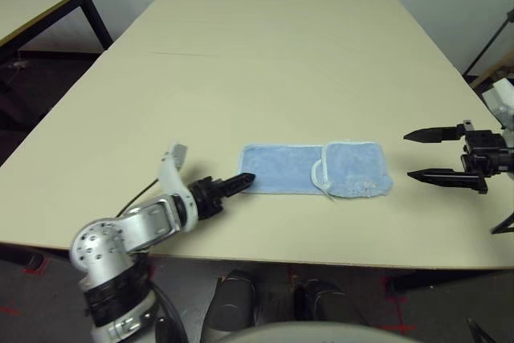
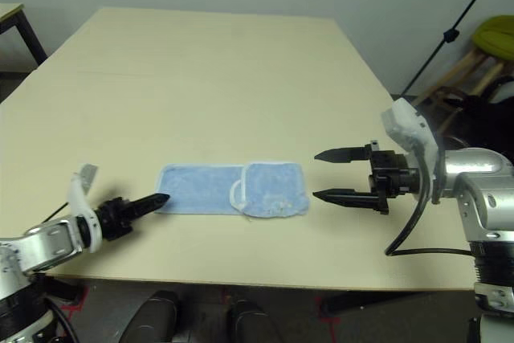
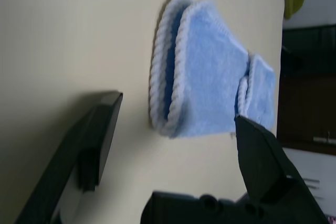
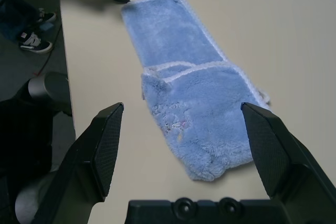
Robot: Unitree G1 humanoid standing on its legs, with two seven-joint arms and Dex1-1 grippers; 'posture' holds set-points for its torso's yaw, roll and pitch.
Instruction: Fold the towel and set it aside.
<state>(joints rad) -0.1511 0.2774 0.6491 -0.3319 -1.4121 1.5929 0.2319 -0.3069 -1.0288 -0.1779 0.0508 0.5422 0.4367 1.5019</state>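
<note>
- The towel (image 1: pixel 317 169) lies partly folded on the tabletop (image 1: pixel 265 54); both jaws are spread, nothing is held.
- If only the top layer is pinched by the left gripper (image 1: pixel 241 182), the fold could be pulled open.

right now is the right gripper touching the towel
Apart. The left eye view shows bare table between the right gripper and the towel.

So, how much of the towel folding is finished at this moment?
Done: the small light blue terry-cloth towel lies folded into a narrow strip, its right end turned over onto itself. In hand: nothing; the left pincer and the right pincer are both open, one at each end. Left: any further fold, then setting it aside on the beige table.
</note>
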